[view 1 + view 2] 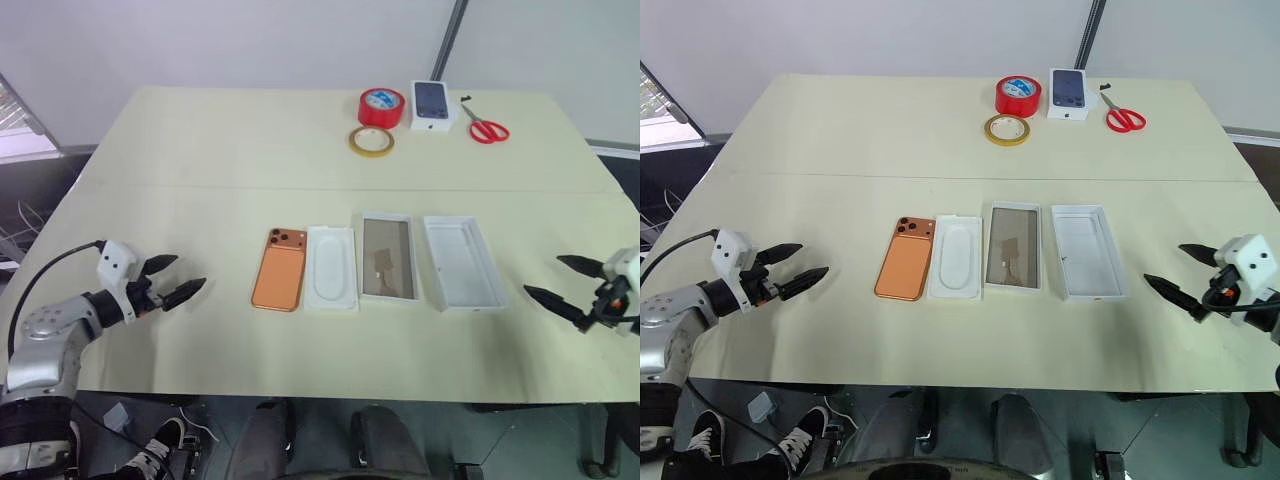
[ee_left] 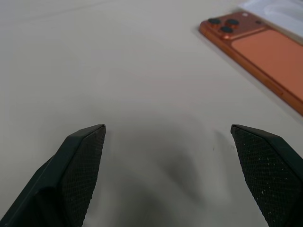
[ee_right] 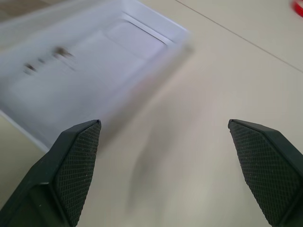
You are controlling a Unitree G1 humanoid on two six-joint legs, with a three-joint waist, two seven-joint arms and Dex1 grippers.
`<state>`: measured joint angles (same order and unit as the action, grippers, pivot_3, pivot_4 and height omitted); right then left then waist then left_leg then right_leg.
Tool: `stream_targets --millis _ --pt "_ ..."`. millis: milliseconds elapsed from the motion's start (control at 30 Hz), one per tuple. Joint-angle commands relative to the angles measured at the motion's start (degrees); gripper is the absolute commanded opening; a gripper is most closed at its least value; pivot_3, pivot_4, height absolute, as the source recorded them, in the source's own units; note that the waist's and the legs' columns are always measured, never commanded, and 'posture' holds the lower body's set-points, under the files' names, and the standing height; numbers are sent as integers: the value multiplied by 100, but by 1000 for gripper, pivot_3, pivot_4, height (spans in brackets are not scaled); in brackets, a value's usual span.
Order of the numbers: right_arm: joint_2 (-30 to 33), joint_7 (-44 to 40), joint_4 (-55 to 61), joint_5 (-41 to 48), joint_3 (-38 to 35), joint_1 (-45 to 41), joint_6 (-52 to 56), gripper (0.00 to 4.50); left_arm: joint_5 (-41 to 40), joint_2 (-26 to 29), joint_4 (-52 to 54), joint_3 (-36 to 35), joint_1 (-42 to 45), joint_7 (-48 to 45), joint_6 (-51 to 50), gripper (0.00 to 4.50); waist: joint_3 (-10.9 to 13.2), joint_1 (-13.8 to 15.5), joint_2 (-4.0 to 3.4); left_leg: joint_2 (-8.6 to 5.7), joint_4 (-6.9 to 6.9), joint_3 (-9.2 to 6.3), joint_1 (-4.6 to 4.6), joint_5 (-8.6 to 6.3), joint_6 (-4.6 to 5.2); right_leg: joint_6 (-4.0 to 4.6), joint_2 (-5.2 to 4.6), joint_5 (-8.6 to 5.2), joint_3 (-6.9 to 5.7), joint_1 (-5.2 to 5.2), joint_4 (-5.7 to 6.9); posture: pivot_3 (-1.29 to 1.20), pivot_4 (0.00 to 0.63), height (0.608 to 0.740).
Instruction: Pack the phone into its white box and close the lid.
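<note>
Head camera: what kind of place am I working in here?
Probably an office or lab packing bench: a plain cream table holding tape rolls, red scissors and an unpacked phone with its box parts.

table [image 1: 200,180]: pale cream top, faint seam across | near row, left to right: phone [image 1: 279,283] camera side up; white moulded insert [image 1: 331,267] just beside it; white box [image 1: 388,258] with brownish inner face; lid [image 1: 463,263] open side up | far edge: red tape roll [image 1: 381,107], yellow tape ring [image 1: 371,141], small printed box [image 1: 433,105], red scissors [image 1: 485,126]

Matt orange phone [image 1: 278,283], white cardboard lid [image 1: 463,263], smooth matt cream table [image 1: 200,160].
</note>
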<state>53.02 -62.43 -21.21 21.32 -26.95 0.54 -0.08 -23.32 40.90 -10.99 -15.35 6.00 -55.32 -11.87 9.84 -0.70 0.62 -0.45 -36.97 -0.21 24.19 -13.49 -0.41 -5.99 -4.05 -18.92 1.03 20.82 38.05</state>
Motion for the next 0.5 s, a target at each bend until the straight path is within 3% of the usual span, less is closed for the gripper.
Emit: stream_targets --millis 33,500 --pt "122 -100 -186 8 -141 -53 -226 4500 -53 -2 170 -184 65 70 185 4445 -1 -4 -2 0 1 0 0 0 0 0 0 0 0 0 0 0 150 740" --pt "-113 152 274 -23 219 -261 -126 4500 -115 -11 446 -29 297 -168 357 4445 -2 -4 -5 -1 4 1 4 0 -1 0 -3 0 1 5 -2 0 150 740"
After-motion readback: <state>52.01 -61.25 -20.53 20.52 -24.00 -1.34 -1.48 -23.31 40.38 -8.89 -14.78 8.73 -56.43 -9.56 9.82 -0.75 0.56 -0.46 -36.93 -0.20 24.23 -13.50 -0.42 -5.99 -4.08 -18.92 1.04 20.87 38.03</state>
